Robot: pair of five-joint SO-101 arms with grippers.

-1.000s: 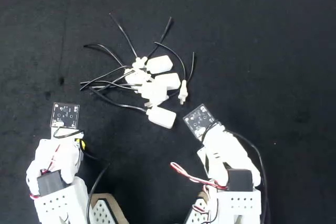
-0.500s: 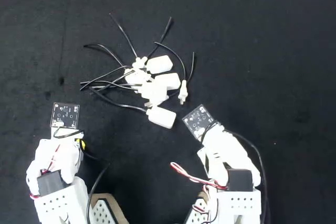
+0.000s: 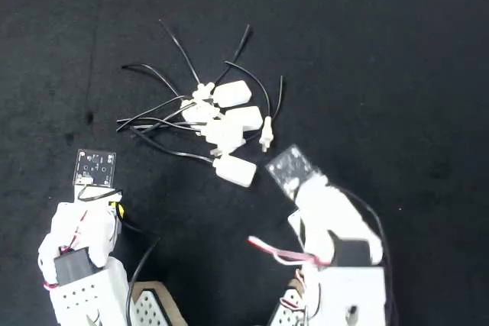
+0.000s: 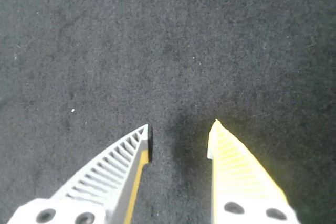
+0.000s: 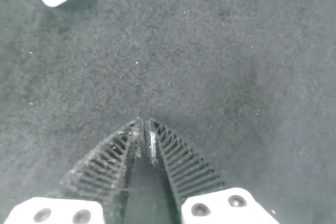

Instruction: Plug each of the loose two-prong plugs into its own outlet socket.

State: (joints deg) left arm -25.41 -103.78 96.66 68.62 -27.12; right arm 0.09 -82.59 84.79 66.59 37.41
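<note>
A pile point(image 3: 225, 124) of white plugs and sockets lies mid-table point(image 3: 397, 74), with black cords point(image 3: 149, 122) crossing through it and fanning outward. One block point(image 3: 234, 170) sits at the pile's near edge. Just short of it is the right gripper point(image 5: 145, 129), jaws together, holding nothing. The left gripper point(image 4: 178, 140) is farther from the pile, jaws apart and empty. Likely risk: lifting one piece drags its neighbours by the tangled cords, and plugs and sockets look alike. Only the crossed cords stand in the way.

Black cloth-covered table point(image 3: 428, 74), tangled cluster of white corded plugs point(image 3: 233, 118) lying mid-table
</note>
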